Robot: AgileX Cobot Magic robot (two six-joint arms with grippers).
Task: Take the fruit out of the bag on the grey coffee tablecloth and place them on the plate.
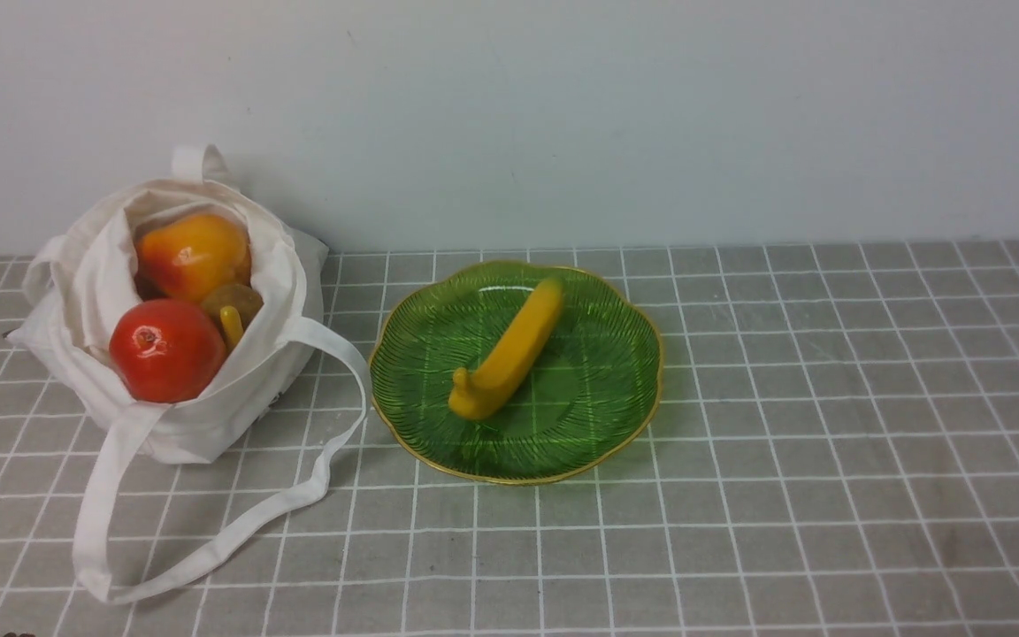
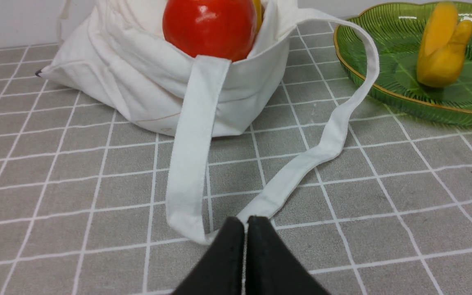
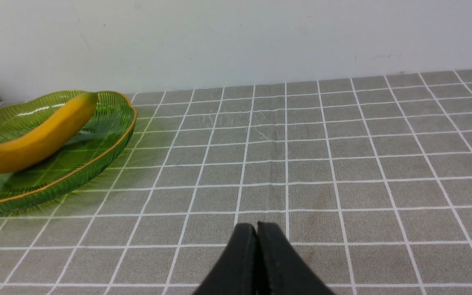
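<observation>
grey coffee tablecloth [image 1: 828, 442] | white-line grid | plain pale wall [image 1: 563, 106] behind

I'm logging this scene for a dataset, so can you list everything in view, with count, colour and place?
bag: one, off-white cloth, left on the tablecloth, mouth open, strap handles trailing toward the camera
red fruit: one, red, at the bag's mouth
blushed fruit: one, orange-yellow, deeper in the bag
kiwi: one, brown, between those two
yellow piece: one, in the bag by the kiwi; cannot tell what it is
plate: one, translucent green, gold rim, centre
banana: one, yellow, on the plate
tablecloth: one, grey with white grid
wall: pale, behind
left gripper: black, shut, empty
right gripper: black, shut, empty
</observation>
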